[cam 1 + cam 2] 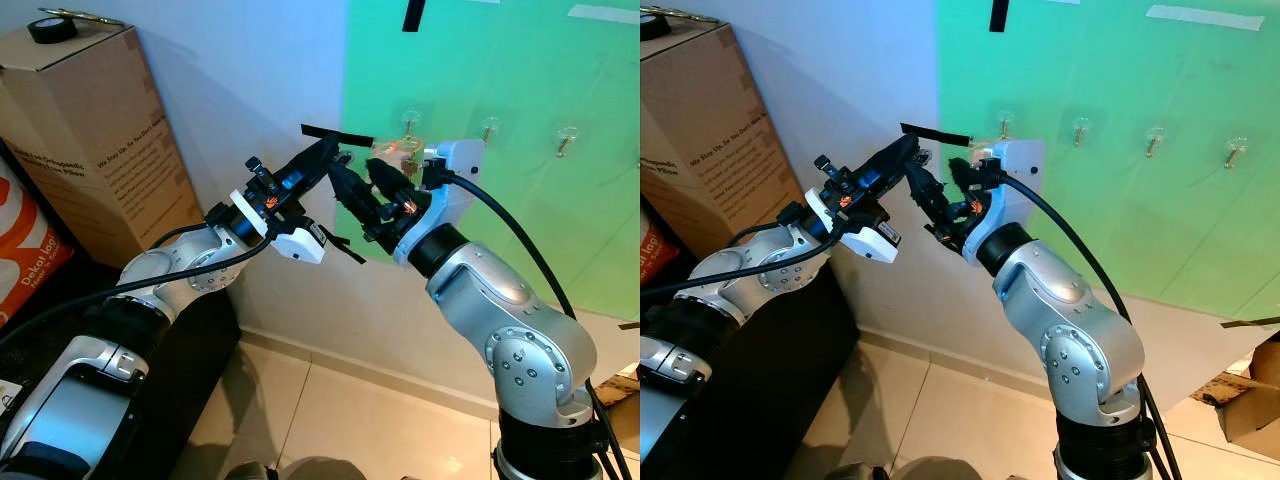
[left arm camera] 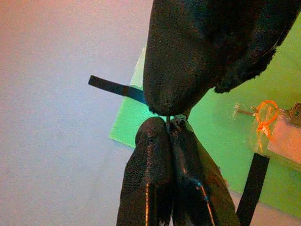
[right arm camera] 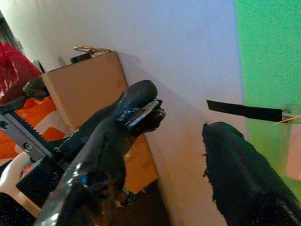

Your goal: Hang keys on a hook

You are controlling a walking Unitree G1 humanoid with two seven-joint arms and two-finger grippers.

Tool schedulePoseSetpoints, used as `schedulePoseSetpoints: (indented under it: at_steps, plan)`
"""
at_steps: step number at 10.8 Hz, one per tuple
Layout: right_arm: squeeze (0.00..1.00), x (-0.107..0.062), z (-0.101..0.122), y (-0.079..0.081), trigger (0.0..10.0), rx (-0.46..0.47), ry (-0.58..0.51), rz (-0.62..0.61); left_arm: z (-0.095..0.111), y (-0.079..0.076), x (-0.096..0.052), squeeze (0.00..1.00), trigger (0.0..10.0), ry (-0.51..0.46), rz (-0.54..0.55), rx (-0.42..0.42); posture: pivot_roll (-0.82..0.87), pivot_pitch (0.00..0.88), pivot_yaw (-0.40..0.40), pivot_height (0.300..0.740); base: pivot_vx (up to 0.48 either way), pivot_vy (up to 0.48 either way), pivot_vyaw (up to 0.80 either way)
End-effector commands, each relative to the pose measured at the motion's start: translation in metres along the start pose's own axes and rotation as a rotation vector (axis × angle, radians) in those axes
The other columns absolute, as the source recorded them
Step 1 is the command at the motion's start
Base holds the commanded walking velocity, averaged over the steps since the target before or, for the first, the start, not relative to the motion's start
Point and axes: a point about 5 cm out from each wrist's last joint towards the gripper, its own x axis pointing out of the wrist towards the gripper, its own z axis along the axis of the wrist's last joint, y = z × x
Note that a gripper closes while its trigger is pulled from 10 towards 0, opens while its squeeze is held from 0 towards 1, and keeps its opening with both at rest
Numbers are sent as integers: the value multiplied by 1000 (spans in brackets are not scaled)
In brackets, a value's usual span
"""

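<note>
Both grippers meet near the green wall panel (image 1: pixel 500 150). Left gripper (image 1: pixel 330 150) fingers pinch shut, seemingly on a key ring; right gripper (image 1: pixel 365 185) fingers spread open. Keys (image 2: pixel 277 122) hang by the leftmost hook (image 1: pixel 410 122). Ease the ring on slowly.

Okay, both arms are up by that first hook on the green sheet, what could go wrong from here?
1. The left gripper and the right gripper are crowded tip to tip, so either arm's next move might knock the other.
2. The hook is small and clear; a bump or tug could pull it off the green sheet.
3. The keys on their orange loop hang close by and could be knocked off.
</note>
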Motion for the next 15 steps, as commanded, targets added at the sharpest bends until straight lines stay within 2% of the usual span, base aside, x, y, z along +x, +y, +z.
schedulePoseSetpoints:
  at_steps: [1, 5, 8, 10, 12, 13, 14, 15]
  plan:
    - [0, 0, 0, -3, 0, -7, 11, -14, 0, 3, 4, 0, 0, -17, 9, 17, -132, 0, 28, 740, 0, 0, 0]
    - [0, 1, 1, -4, 0, -15, 7, -17, -2, 5, 4, 0, 0, -3, 13, 19, -130, 0, 28, 740, 0, 0, 0]
    - [0, -5, 6, -11, 0, -45, 4, -4, -10, 7, 1, 0, 0, 44, 26, 14, -131, 0, 29, 740, 0, 0, 0]
    - [0, -11, 12, -10, 0, -67, -4, 83, -13, 8, 0, 0, 0, 63, 32, 9, -136, 0, 31, 740, 0, 0, 0]
    - [0, -15, 13, -13, 0, -65, -2, 96, -14, 9, 1, 0, 0, 62, 34, 5, -134, 0, 32, 740, 0, 0, 0]
    - [0, -15, 11, -15, 2549, -150, 30, 94, -13, 10, 2, 0, 0, 59, 36, 4, -134, 0, 32, 740, 0, 0, 0]
    - [0, -15, 8, -15, 10000, -198, 54, 88, -12, 11, 3, 0, 0, 56, 38, 3, -134, 0, 34, 740, 0, 0, 0]
    - [1000, -13, -1, -11, 10000, -233, 101, 104, -11, 11, 6, 0, 0, 47, 38, 5, -132, 0, 33, 740, 0, 0, 0]
